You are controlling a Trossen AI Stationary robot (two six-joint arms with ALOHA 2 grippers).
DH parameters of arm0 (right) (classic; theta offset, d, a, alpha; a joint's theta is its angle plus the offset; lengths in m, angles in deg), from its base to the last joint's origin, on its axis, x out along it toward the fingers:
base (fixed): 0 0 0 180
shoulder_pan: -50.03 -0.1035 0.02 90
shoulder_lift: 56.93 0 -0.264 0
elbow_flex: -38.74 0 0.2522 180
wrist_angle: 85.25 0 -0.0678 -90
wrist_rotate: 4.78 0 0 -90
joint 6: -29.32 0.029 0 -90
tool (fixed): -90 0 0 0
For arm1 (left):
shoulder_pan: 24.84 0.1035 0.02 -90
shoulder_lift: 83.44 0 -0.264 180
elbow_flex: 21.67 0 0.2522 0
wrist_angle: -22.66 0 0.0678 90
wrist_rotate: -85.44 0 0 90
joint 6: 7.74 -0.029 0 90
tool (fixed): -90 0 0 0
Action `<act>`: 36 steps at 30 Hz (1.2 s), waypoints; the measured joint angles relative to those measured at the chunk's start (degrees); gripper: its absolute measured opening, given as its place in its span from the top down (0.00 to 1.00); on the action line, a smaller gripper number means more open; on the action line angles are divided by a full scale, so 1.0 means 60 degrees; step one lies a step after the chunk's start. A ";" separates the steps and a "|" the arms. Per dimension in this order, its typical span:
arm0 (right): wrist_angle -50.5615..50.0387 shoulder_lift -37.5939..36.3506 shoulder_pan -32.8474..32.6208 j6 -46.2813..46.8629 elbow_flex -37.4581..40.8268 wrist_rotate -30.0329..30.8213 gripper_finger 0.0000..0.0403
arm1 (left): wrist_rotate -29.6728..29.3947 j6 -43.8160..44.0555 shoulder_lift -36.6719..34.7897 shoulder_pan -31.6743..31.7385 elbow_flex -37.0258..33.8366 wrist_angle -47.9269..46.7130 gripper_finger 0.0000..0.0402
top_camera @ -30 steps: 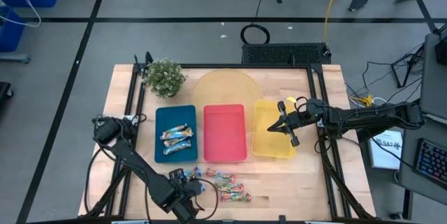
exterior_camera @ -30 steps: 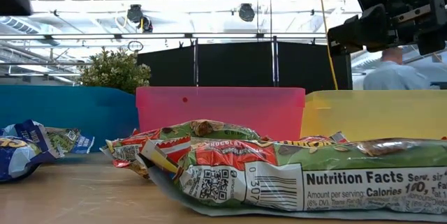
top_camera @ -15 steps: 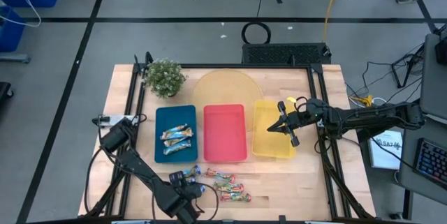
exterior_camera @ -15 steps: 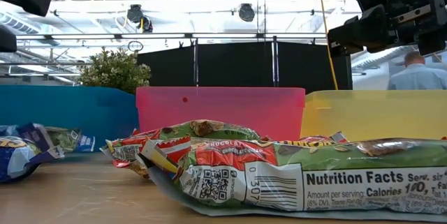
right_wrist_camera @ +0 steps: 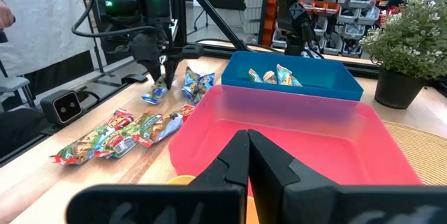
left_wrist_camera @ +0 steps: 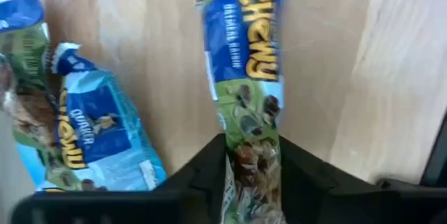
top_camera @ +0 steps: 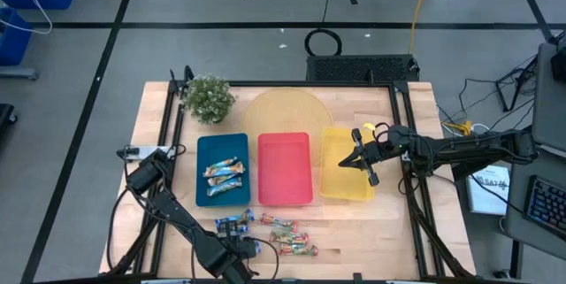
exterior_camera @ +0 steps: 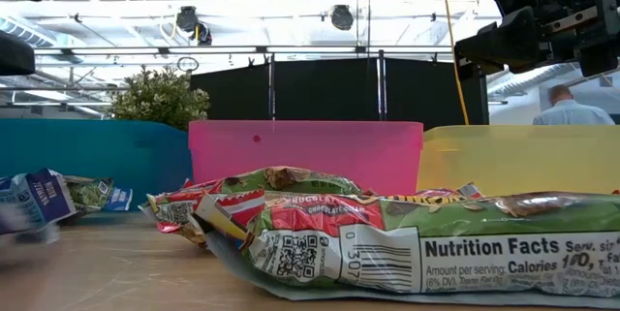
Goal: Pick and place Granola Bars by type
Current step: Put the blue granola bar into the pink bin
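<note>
Left gripper at table's front edge, clamped on blue-white bar, 2nd blue bar just beside, red-brown bars loose nearby, 3 trays behind, right gripper over yellow tray, fingers together, holding nothing.

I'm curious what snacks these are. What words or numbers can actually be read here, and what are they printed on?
"CHEWY": blue-white granola bar gripped in the left claw.
"QUAKER" and "CHEWY": second blue-white bar lying beside it.
"Nutrition Facts", "Calories 100", "0 307": nearest red-brown bar, low view.
"CHOCOLATE": same wrapper, partly blurred.
Remaining fine print is too small to read.
</note>
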 joint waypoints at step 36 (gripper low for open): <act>-0.0682 0.0003 0.0000 -0.0055 0.0000 0.0008 1.00 | 0.0297 -0.3065 -0.1678 0.1564 -0.0024 0.2744 0.80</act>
